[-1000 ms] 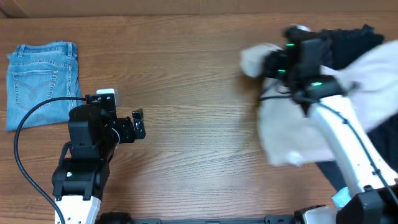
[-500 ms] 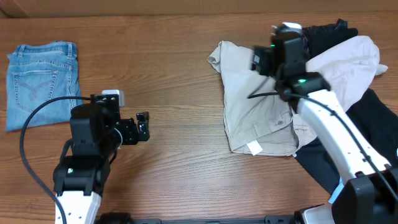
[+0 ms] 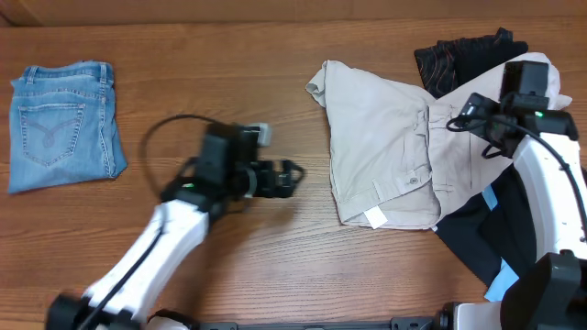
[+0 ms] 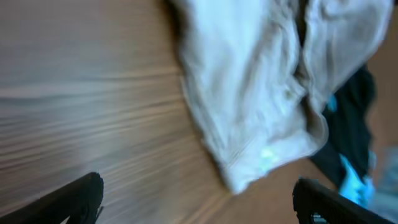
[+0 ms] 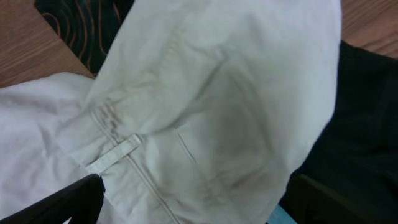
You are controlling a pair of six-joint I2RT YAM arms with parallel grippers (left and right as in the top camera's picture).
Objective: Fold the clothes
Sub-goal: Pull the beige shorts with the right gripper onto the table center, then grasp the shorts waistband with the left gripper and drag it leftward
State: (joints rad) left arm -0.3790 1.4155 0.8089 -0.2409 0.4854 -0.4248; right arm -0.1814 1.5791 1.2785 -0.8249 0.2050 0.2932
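A brown wood-grain counter [image 3: 229,82] carried folded light-blue jeans [image 3: 64,124] at its far left. At right lay the pale beige shorts [image 3: 376,137], spread flat but rumpled, with a white label [image 3: 374,217] showing at their near edge. The shorts overlapped a dark patterned garment [image 3: 459,55] behind and a black garment [image 3: 486,238] at near right. The left arm, blurred, reached diagonally from the near-left edge toward centre; the left fingers [image 4: 81,199] stood wide apart and empty, pointed at the shorts but clear of them. The right arm rose from the near-right corner, wrist above the shorts' right part; the right fingers [image 5: 65,205] were spread wide, gripping nothing.
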